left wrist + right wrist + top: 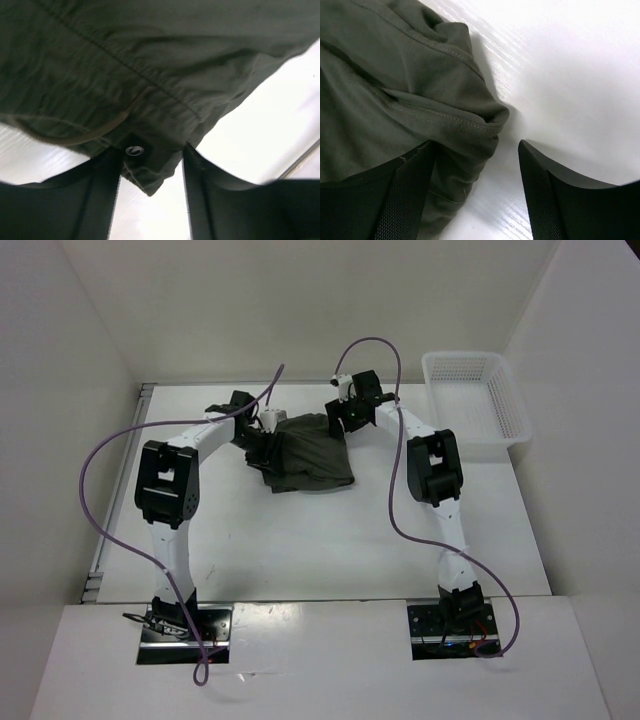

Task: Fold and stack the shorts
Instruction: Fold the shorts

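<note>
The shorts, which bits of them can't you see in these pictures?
- Top view: the shorts are bunched, so the legs can't be told apart; the left gripper covers their left edge.
- Left wrist view: the shorts fill much of the picture, cut off at its edges; whether the fingers pinch the corner is unclear.
- Right wrist view: the picture's edge cuts most off; one finger covers a fold.

The shorts (305, 452) are bunched on the table (300, 540), toward its far middle. The left gripper (150, 157) is set at their left edge, with a corner of cloth between its parted fingers, and the right gripper (475, 146) at their far right corner. The basket (478, 400) is placed at the far right, apart from the shorts
</note>
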### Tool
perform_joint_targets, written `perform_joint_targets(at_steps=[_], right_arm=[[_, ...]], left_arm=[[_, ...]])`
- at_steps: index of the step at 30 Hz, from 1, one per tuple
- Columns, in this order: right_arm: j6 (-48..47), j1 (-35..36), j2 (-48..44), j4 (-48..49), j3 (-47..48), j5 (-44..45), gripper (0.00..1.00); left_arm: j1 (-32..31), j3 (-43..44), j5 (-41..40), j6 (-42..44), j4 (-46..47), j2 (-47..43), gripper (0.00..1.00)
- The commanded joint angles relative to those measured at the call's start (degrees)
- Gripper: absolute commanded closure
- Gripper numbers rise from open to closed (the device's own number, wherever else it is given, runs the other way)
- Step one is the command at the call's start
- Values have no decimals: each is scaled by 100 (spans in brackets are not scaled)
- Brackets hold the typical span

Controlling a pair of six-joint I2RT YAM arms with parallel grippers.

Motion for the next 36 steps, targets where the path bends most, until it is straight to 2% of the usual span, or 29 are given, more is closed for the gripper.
perform_joint_targets(at_steps=[1,4,5,6,7,8,11,14,19,24,25,27,28,29,30,31,34,36], right_arm=[[232,11,142,223,230,-14,29],[373,63,142,223,230,-68,42],[374,64,142,223,230,-68,56],[443,64,142,223,178,-68,62],[444,64,142,223,178,-7,72],[496,64,89,223,178,124,77],[567,64,19,328,125,510,91],[891,64,-130,478,64,906,98],[1471,64,-438,531,-68,1171,100],[1534,186,-509,531,-428,1312,100],[1534,187,-509,531,-429,1381,94],[1482,239,-509,531,-429,1434,81],[1481,239,-509,531,-429,1435,71],[1394,239,-509,531,-429,1374,64],[1324,292,-578,531,-368,1373,57],[1323,292,-666,531,-367,1373,44],[1034,292,-947,531,-367,1373,30],[806,292,-1245,400,-367,1373,27]], left_arm=[[15,332,631,38,46,154,45],[15,386,851,38,46,216,73],[15,386,921,38,46,216,87],[15,386,922,38,46,216,100],[15,386,922,38,46,216,100],[84,334,922,38,-6,120,100],[278,272,1035,38,-181,-126,100],[471,272,958,38,-603,-433,100],[349,17,755,38,-1279,-681,100],[32,-510,-17,38,-1395,-733,100],[-55,-685,-236,38,-1239,-681,100],[-126,-748,-370,38,-1106,-532,85],[-178,-800,-475,38,-1105,-470,76],[-179,-801,-563,38,-1001,-391,70],[-179,-801,-659,38,-939,-390,66],[-179,-801,-747,38,-860,-390,64],[-48,-652,-810,38,-859,-582,49],[23,-512,-714,38,-955,-776,43]])
